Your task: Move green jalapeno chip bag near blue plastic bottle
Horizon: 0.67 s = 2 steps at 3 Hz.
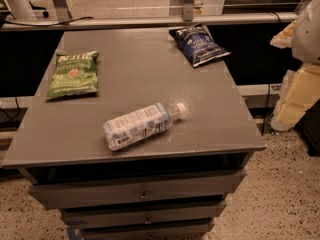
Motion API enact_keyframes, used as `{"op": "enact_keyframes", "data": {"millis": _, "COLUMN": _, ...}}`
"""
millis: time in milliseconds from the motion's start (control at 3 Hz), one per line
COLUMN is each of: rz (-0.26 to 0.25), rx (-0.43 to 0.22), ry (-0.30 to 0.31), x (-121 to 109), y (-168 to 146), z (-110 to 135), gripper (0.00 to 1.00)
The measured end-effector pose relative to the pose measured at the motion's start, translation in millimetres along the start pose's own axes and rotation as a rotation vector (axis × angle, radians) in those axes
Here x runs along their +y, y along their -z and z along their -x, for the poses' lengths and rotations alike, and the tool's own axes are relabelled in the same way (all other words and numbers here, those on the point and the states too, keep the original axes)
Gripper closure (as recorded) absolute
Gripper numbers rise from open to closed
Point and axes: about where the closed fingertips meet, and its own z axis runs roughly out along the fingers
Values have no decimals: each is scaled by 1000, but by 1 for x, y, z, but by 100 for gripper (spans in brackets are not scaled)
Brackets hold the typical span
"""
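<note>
**Operator:** Where's the green bag, and where's the gripper?

**Spotter:** Your green bag (73,74) lies flat on the table (150,59), against the left edge and about halfway back. Its white lettering sits at the far end. Nothing touches it. Your gripper (300,91) is at the right edge of the view, off the table's right side, pale and partly cut off by the frame. So the bag is the full width of the table away from it, on the opposite side.

**Operator:** Is the gripper wide, narrow, or holding something?

**Spotter:** It's wide open. It is holding nothing.

**Operator:** And the bottle?

**Spotter:** Your bottle (137,125) lies on its side near the front edge, roughly mid-table. Its white cap (180,108) points right and slightly away from you, and its base points toward the front left. It is well apart from the green bag, which lies to its left and farther back. It is closer to the gripper's side than the green bag is.

**Operator:** Anything else up there?

**Spotter:** A blue bag (199,45) lies flat near the far right corner, apart from both the bottle and the green bag. Below the tabletop you have a stack of drawers (140,194).
</note>
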Motion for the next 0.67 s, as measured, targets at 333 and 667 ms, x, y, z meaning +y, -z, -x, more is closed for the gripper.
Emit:
{"op": "enact_keyframes", "data": {"millis": 333, "rz": 0, "rx": 0, "ry": 0, "x": 0, "y": 0, "z": 0, "gripper": 0}}
{"op": "enact_keyframes", "data": {"millis": 667, "rz": -13, "rx": -61, "ry": 61, "x": -11, "y": -13, "z": 39, "gripper": 0}}
